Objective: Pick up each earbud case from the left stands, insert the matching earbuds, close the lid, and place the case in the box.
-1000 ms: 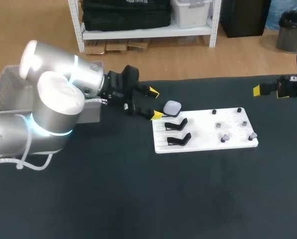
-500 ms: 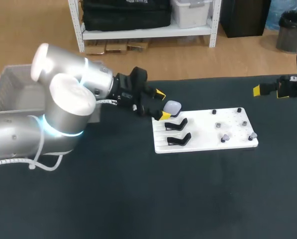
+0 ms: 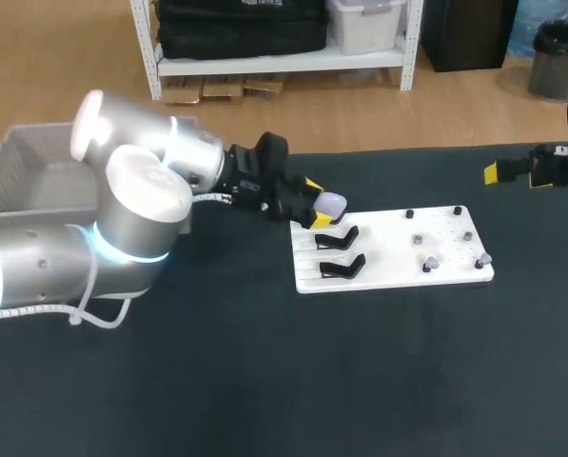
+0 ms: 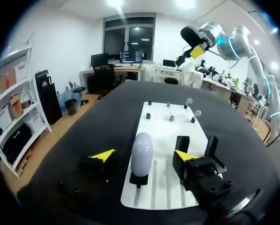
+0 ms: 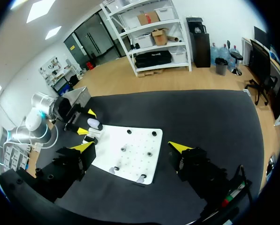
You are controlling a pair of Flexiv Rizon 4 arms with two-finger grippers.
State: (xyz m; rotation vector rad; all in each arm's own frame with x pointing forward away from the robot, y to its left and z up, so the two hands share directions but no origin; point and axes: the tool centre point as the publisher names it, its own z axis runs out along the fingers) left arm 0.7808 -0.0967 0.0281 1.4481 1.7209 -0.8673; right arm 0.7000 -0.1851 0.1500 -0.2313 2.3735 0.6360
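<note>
— Where is our case [image 4: 141,153]?
— On its stand [image 4: 139,179] at the board's [image 3: 398,271] left end. The left wrist view shows its long axis running away along our fingers.
— Left gripper [image 4: 143,154]?
— Spread wide with a tip on each side of the case and gaps on both sides, gripping nothing. From the head view alone, we could hardly judge those gaps.
— Right gripper [image 5: 131,146]?
— Wide apart and empty, by the dark table's [image 3: 217,381] right edge. The box [image 3: 17,162] sits at the left.

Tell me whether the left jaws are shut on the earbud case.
Open. In the left wrist view the left jaws' yellow tips stand on either side of the earbud case, with a clear gap at each; neither touches it.
</note>
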